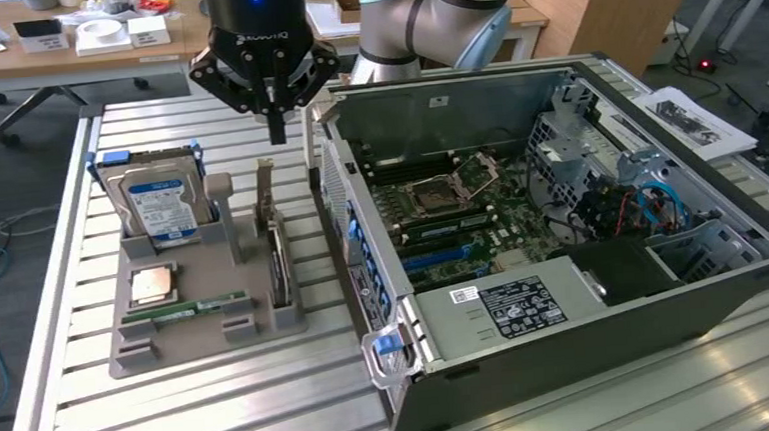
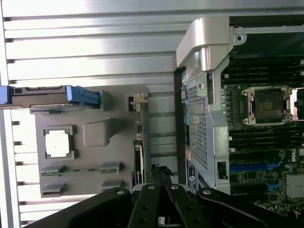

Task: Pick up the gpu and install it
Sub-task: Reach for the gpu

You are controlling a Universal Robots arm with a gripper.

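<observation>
My hand (image 1: 276, 130) is closed, fingers pressed together into one point, and it has hold of nothing. In the exterior view it hangs in the upper middle of the frame, above the worktop (image 1: 236, 415), with its tip pointing down just over the far end of the holder (image 1: 166, 354). In the wrist view the hand (image 2: 160, 173) sits between the gpu and the wall of the case (image 2: 204, 123).

The gpu (image 1: 278, 257) stands on its long edge in a slot along the holder's side nearest the case (image 1: 565, 315), left of centre in the exterior view. My fingers are apart from it, above its far end. From the wrist I see it (image 2: 138, 147) edge-on as a thin dark strip with its silver bracket at one end.

The grey holder (image 2: 95, 133) also carries a drive (image 1: 156, 204) with a blue label, upright at its far end, a square chip (image 1: 152, 285) lying flat, and a narrow green RAM stick (image 1: 183, 311) just in front of the chip.

The case lies open on the exterior view's right, its board (image 1: 451, 211) facing up.
</observation>
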